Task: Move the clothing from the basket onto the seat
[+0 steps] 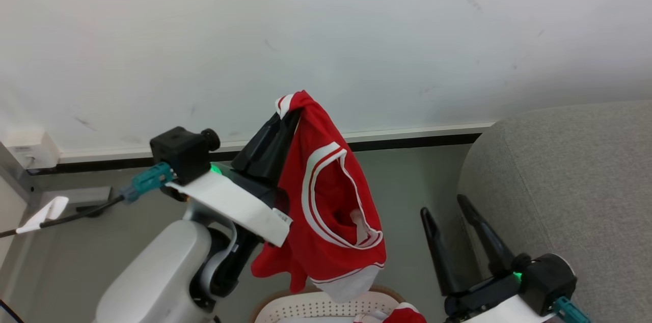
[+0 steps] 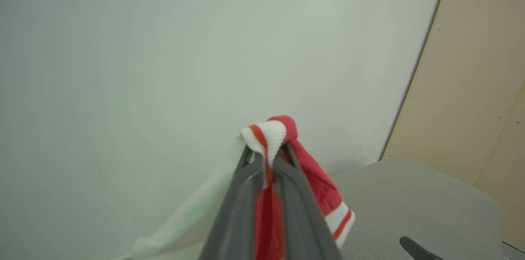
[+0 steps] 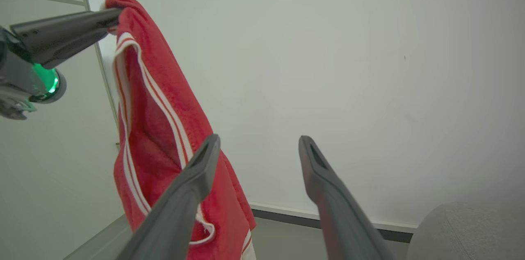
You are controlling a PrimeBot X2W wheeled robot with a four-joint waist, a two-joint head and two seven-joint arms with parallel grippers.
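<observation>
Clothing (image 1: 326, 200) hangs above the basket (image 1: 285, 307), pinched in our left gripper (image 1: 294, 113); right gripper (image 1: 442, 205) spread, empty. Mid-carry, we judge: next we pass it to the right gripper.

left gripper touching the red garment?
Touching. The left wrist view shows the left gripper shut on the white-trimmed edge of the red garment, which hangs from it.

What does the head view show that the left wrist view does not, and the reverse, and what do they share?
Head view: the basket below, another red piece in it. Left wrist view: a tan panel beside the wall. Both: the red garment hanging from the shut left gripper, and the grey seat.
</observation>
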